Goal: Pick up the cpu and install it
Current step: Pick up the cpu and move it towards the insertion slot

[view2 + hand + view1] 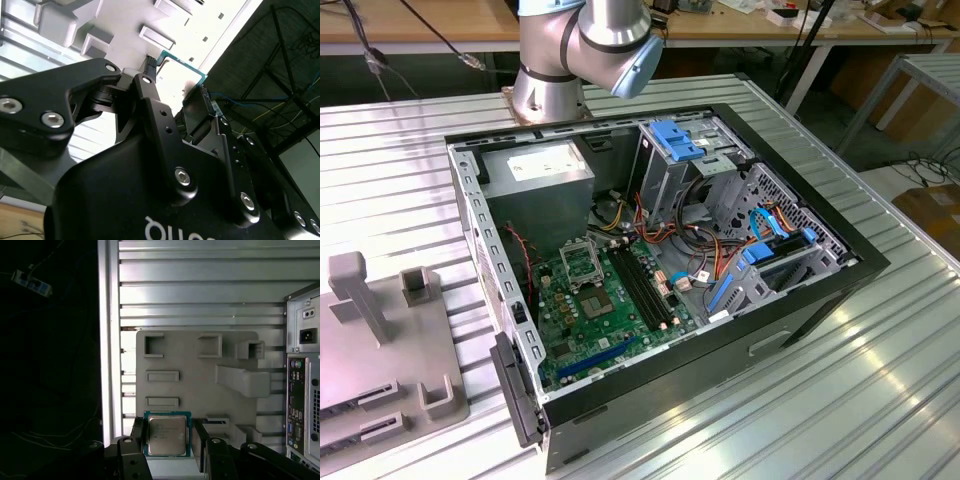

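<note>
The cpu (167, 434), a small square plate with a silver-grey face and a green rim, sits between the two black fingers of my gripper (167, 436), which is shut on it. It hangs above the grey holder tray (200, 390). In the second wrist view the cpu's green edge (181, 62) spans the gap between the fingertips of the gripper (177, 75). In the exterior view the open computer case (820, 300) lies on the table with its green board (605, 320) facing up. The board's cpu socket (582, 262) stands uncovered.
The arm's base (580, 60) stands behind the case. The grey holder tray (380, 340) with raised blocks lies on the exterior view's left. Cables, blue drive brackets (675, 140) and a grey power supply box (540, 170) crowd the case. The case's rear panel (302, 390) is beside the tray.
</note>
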Tool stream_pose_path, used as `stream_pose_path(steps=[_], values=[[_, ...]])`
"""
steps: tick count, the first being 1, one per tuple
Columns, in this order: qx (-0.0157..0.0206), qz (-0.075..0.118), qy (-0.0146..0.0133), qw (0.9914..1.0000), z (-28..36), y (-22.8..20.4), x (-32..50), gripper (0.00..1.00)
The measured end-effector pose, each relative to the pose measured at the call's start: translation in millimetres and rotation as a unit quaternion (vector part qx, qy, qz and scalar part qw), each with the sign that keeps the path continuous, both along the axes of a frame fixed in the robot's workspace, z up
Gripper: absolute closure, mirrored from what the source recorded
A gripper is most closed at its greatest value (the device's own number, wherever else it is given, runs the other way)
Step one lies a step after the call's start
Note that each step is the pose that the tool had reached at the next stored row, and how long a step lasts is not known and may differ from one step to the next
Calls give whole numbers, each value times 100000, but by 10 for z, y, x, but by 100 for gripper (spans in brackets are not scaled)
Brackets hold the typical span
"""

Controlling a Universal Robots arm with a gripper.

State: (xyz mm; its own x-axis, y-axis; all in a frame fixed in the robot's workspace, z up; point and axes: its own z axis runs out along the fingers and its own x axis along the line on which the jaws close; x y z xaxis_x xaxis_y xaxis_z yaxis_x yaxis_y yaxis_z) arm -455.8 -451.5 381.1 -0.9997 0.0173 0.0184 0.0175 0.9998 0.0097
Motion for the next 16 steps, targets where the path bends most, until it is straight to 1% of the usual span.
stream_pose_path(steps=[4, 12, 16], values=[[3, -1, 2, 100000, 36, 0, 0, 53], [1, 0, 5, 100000, 81, 0, 0, 53], [-3, 0, 7, 100000, 114, 0, 0, 53]])
